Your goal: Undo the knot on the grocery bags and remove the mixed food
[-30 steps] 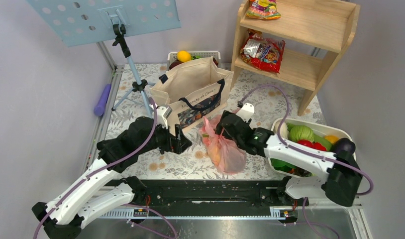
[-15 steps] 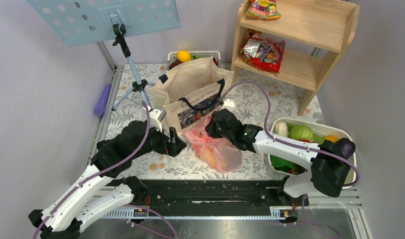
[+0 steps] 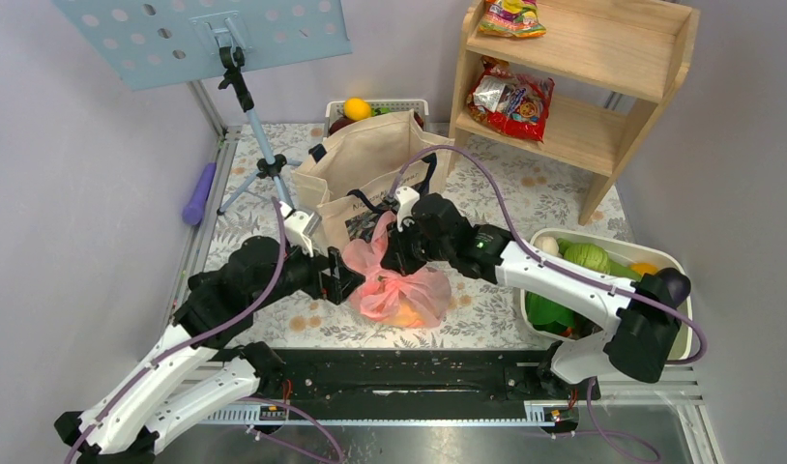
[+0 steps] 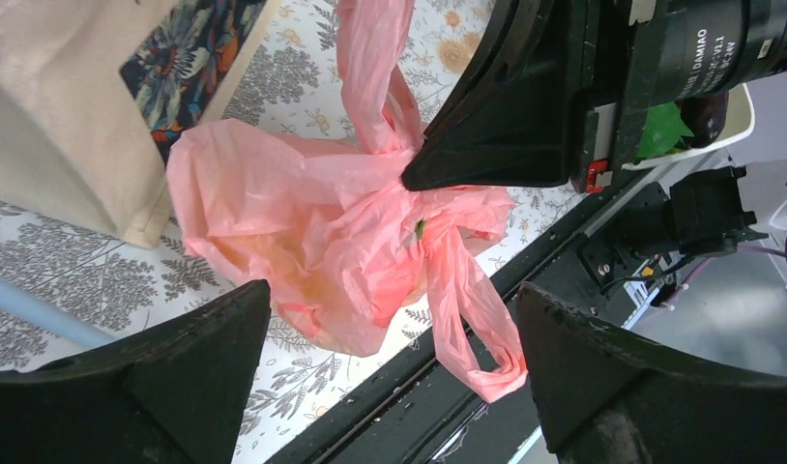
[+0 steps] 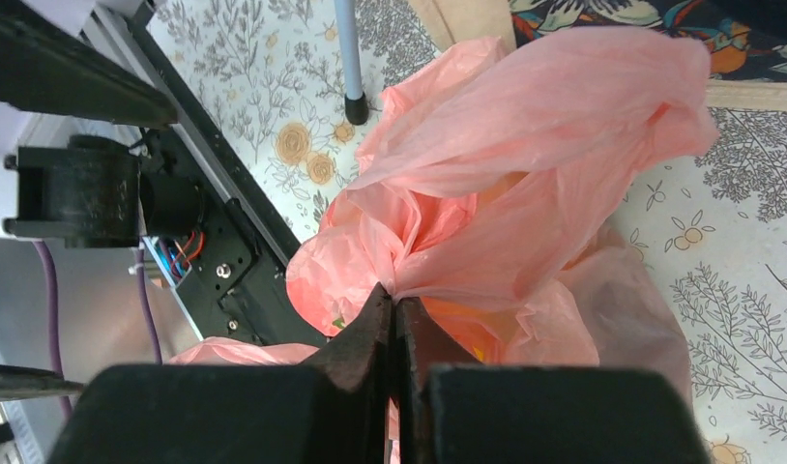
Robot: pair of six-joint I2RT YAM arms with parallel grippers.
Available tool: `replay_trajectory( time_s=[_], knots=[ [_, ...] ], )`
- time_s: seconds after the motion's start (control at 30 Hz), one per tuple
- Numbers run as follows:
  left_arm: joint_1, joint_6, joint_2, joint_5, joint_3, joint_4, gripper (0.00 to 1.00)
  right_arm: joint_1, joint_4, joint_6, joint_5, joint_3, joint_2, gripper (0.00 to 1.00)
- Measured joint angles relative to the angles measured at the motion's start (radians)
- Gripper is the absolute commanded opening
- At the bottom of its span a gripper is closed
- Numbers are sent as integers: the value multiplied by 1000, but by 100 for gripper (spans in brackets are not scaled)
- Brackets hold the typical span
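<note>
One pink grocery bag (image 3: 399, 290) is lying near the table's (image 3: 486, 314) front edge, with an orange lump (image 3: 406, 314), perhaps fruit, showing inside. The right gripper (image 5: 394, 295) is pinching its knot (image 5: 409, 261), jaws pressed together. The left gripper (image 4: 392, 290) is hovering spread wide beside the bag. One canvas tote (image 3: 370, 164) is standing behind.

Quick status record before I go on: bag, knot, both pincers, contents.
bag: pink grocery bag lying on the table, in front of the canvas tote
knot: looks still tied, handle ends splayed out
right pincer: shut on the pink plastic at the knot
left pincer: open, facing the bag, not gripping it
contents: inside; a yellow-orange item shows through the plastic
</note>
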Motion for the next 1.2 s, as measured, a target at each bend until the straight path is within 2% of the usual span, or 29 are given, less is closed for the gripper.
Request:
replay_trajectory(
  time_s=[0.07, 0.1, 0.13, 0.23, 0.33, 0.43, 0.6, 0.7, 0.83, 0.9, 1.07, 1.2],
  knots=[
    [0, 2, 6, 17, -27, 32, 97, 0, -11, -24, -17, 0, 5, 2],
    [0, 2, 10, 24, -48, 48, 97, 0, -13, -35, -26, 0, 10, 9],
    [0, 3, 14, 29, -63, 58, 96, 0, -13, -43, -33, 0, 17, 27],
    [0, 2, 20, 45, -124, 91, 97, 0, -23, -58, -35, 0, 31, 53],
    [0, 7, 27, 48, -184, 130, 96, 0, -35, -57, -38, -4, 23, 75],
    [0, 9, 34, 34, -239, 158, 96, 0, -32, -43, -38, -38, -25, 86],
    [0, 9, 82, 11, -250, 190, 95, 0, 6, 17, -21, -180, -217, 88],
    [0, 10, 105, -4, -248, 197, 84, 0, 27, 73, 14, -269, -329, 83],
    [0, 44, 160, -4, -220, 185, 82, 0, 67, 147, 56, -407, -441, 78],
    [0, 71, 198, 12, -187, 171, 80, 2, 77, 179, 67, -466, -479, 78],
    [0, 156, 278, 51, -116, 171, 63, 25, 78, 229, 107, -553, -541, 80],
    [0, 214, 309, 59, -112, 159, 64, 53, 89, 235, 143, -558, -554, 80]
  ],
)
